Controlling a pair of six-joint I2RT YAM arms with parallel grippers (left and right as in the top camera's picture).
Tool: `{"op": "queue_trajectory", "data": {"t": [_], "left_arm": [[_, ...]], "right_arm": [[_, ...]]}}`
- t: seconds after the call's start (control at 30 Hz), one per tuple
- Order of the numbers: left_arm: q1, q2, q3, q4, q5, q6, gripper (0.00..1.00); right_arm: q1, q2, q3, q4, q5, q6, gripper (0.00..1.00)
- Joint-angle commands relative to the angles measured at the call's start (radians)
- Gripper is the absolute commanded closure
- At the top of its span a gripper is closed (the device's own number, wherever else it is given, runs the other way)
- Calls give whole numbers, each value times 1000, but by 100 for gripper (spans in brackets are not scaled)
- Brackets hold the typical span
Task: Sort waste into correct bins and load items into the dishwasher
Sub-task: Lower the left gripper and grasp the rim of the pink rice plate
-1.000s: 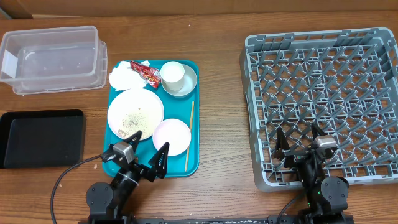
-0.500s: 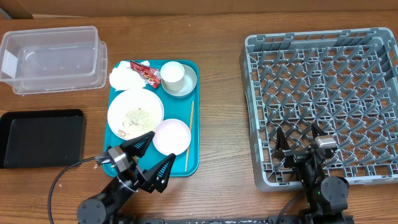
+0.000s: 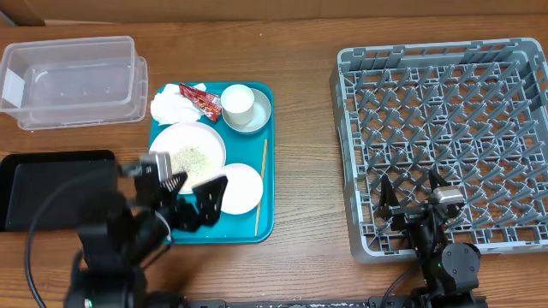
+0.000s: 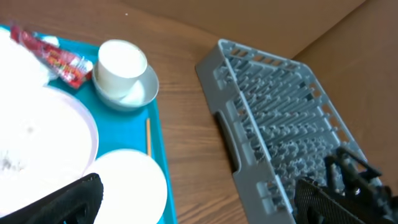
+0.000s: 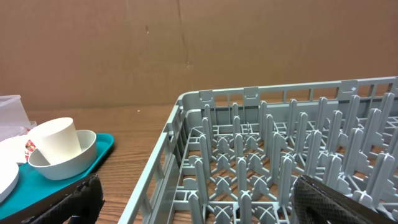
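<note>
Left gripper [image 3: 195, 193], spread wide, hangs over the left edge of the small plate [image 3: 244, 190] on the tray [image 3: 266, 218].

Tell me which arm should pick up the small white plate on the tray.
Left, probably. The left gripper hangs open over the tray, right beside the small plate. The right gripper sits open over the near edge of the dish rack, well away from the tray.
</note>
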Motion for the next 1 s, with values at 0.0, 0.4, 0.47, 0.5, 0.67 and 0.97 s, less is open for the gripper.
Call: {"op": "queue_trajectory", "data": {"t": [0.0,0.4,0.47,0.5,0.67,0.97], "left_arm": [[-2,87,62,14,87,38,0],[-112,546,534,-476,-378,8,0],[-113,583,537,-481,-360,8,0],[-113,608,533,-487,-345,8,0],[-113,710,533,-487,-278,-5,0],[-113,893,533,-420,-204,-25,0]], "right_arm": [[-1,-11,-11,8,7,-5,0],[-1,-11,-11,8,7,-5,0],[-1,-11,-11,8,7,-5,0],[-1,-11,-11,8,7,-5,0],[-1,-11,-11,8,7,-5,0],[-1,-11,-11,8,7,-5,0]]}}
